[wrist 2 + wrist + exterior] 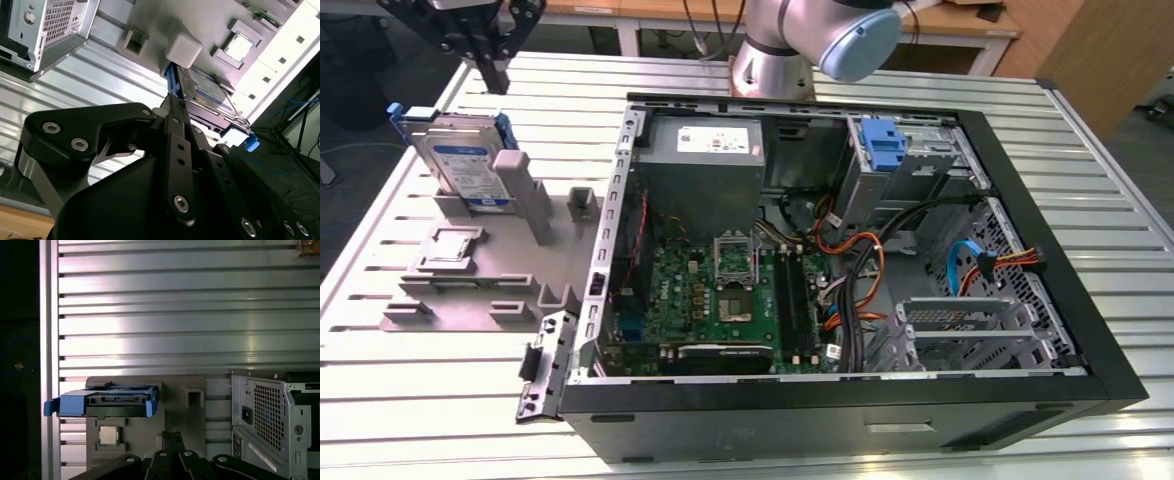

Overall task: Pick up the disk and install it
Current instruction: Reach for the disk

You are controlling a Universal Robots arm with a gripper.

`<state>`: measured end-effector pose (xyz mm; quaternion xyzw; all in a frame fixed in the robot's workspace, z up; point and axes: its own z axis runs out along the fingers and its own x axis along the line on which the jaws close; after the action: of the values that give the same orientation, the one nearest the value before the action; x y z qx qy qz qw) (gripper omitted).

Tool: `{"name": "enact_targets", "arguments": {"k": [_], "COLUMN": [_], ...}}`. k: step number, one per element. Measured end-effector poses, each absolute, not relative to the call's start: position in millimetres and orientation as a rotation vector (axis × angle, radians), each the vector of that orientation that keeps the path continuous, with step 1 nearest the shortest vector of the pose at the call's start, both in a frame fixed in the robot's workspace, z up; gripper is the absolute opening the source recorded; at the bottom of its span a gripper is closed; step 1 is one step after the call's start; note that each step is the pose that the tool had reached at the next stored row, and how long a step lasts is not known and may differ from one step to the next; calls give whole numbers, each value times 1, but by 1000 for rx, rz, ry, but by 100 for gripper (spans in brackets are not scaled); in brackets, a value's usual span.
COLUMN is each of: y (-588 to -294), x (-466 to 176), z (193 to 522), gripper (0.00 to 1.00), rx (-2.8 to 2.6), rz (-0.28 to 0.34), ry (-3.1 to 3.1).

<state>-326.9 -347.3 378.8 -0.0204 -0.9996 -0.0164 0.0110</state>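
End effector (495,78) hovers over disk (464,160)
closed, holding nothing; disk upright in grey fixture (467,290) on counter (400,400), exterior view's left of computer case (854,425)

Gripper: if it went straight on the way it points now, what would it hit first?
Likely the disk, at the end of its top edge next to the grey post: the gripper hangs above that spot. Depth is unclear, so it could meet the post instead.

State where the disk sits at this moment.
In the exterior view the disk stands on edge in the grey fixture at the exterior view's left, outside the open computer case, with the gripper close by.
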Motion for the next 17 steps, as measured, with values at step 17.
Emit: {"name": "enact_targets", "arguments": {"k": [17], "y": [-345], "x": [-371], "z": [375], "gripper": [10], "rx": [-64], "rz": [-51], "ry": [-3122]}}
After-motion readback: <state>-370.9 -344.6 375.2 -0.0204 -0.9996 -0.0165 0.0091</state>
